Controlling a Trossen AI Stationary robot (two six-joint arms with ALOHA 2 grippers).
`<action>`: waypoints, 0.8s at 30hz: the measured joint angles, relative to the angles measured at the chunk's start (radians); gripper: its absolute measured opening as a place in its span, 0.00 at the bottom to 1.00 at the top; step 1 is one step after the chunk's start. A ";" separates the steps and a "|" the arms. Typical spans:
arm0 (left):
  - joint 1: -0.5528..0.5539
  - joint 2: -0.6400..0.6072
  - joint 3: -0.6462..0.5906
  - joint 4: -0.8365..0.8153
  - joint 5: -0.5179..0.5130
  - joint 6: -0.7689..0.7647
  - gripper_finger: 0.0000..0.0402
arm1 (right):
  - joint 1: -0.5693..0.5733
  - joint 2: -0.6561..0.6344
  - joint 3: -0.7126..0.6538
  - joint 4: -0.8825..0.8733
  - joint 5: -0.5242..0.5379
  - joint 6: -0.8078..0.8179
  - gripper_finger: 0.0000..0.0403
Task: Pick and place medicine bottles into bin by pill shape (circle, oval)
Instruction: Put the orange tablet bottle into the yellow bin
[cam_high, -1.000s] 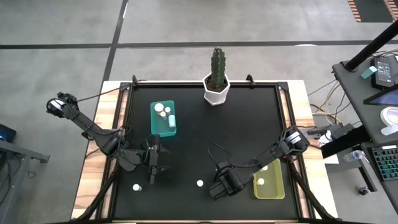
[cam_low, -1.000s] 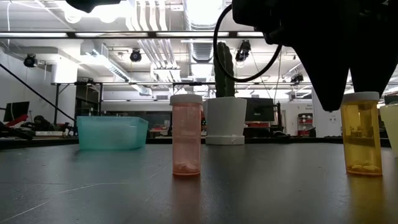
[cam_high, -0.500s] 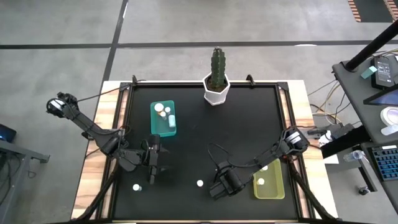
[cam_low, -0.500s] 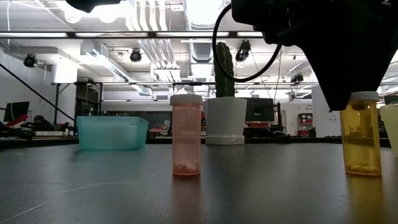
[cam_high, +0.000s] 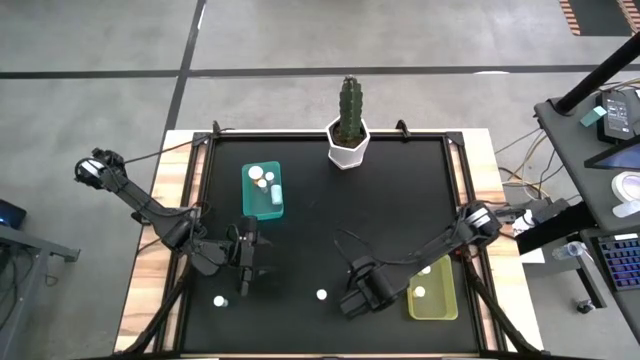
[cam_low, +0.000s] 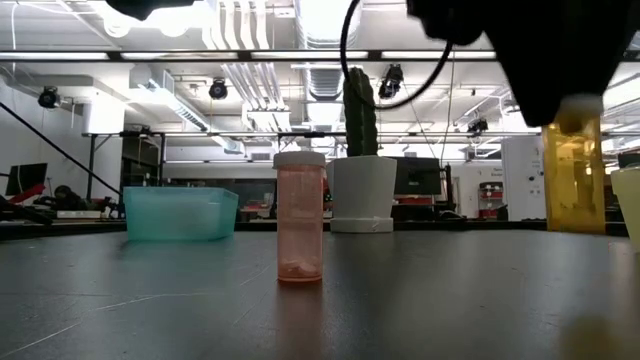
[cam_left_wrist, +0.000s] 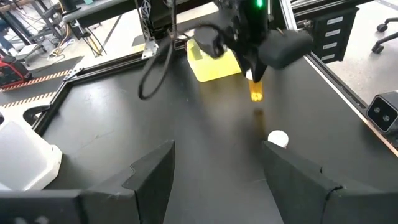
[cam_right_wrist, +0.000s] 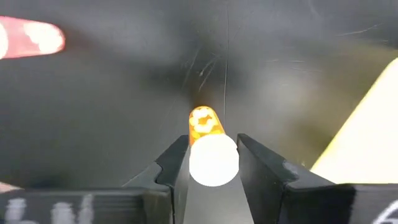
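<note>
High view, left to right. Left gripper (cam_high: 243, 283) sits at lower left of the black table (cam_high: 320, 210), fingers spread apart with nothing between them. A white-capped bottle (cam_high: 219, 300) stands just below and left of it. The teal bin (cam_high: 264, 190), above the left gripper, holds four white-capped bottles (cam_high: 262, 178). Another white-capped bottle (cam_high: 322, 295) stands at lower centre; in the low view it is the pink bottle (cam_low: 300, 230), upright on the table with pills at its bottom. A cactus in a white pot (cam_high: 348, 140) stands at top centre.

Right gripper (cam_high: 350, 300) is at lower centre-right, just right of that bottle. Its fingers are closed on the white cap of an amber bottle (cam_right_wrist: 206, 124); the low view shows the amber bottle (cam_low: 573, 165) clear of the table surface. The yellow bin (cam_high: 432, 290) lies at lower right, immediately right of the right gripper, with white-capped bottles (cam_high: 420, 292) inside.
</note>
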 joint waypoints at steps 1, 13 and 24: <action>0.000 0.000 0.000 0.002 0.000 0.000 0.55 | 0.000 -0.013 0.004 -0.011 0.000 -0.003 0.28; 0.000 0.000 0.000 0.012 0.000 0.000 0.55 | 0.064 -0.233 0.005 -0.233 -0.012 0.001 0.28; 0.000 0.000 0.000 0.022 0.000 0.000 0.55 | 0.180 -0.337 -0.013 -0.347 0.000 0.082 0.28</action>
